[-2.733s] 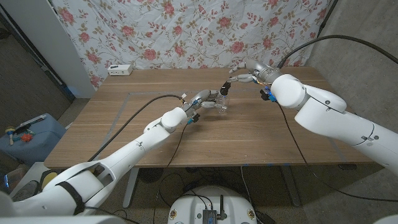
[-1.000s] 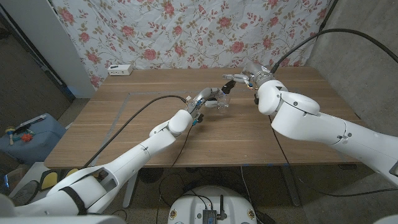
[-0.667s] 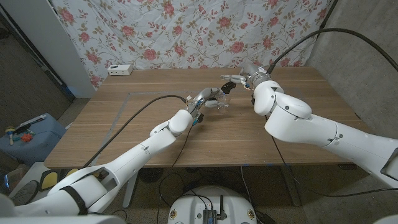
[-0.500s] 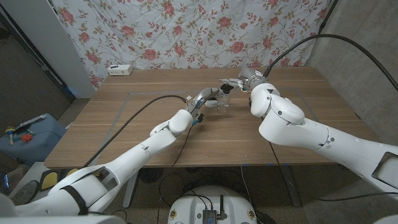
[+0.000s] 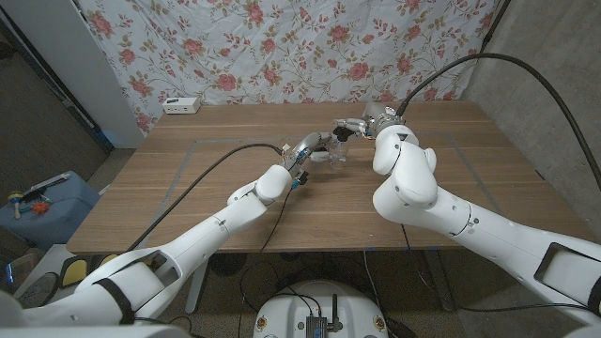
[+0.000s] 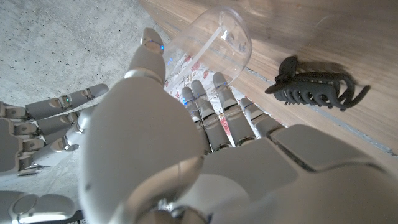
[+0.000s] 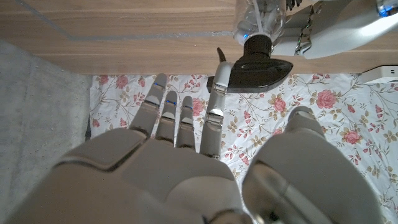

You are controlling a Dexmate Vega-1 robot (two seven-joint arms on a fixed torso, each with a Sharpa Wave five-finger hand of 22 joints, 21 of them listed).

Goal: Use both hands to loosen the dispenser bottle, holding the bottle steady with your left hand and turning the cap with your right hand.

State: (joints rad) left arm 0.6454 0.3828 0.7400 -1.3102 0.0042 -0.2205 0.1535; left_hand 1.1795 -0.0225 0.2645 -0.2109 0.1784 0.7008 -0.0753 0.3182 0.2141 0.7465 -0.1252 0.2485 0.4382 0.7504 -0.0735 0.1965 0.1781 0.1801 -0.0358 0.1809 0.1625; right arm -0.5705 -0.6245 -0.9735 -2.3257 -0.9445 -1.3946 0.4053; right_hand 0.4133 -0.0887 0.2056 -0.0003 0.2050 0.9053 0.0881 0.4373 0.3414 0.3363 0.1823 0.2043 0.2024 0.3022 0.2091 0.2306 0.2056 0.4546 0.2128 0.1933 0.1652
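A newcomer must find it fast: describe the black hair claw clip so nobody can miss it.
Start at the wooden table and go to its far middle, where the left hand grips the clear dispenser bottle. The hair claw clip lies on the wood beside that bottle: small, black and toothed, unlike the transparent bottle.

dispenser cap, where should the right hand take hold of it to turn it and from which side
Probably the black collar of the dispenser cap, just where it meets the clear bottle, rather than the flat pump head, which juts sideways. Come from the side opposite the left hand, which wraps the bottle body. The right hand is open by the cap, fingers apart.
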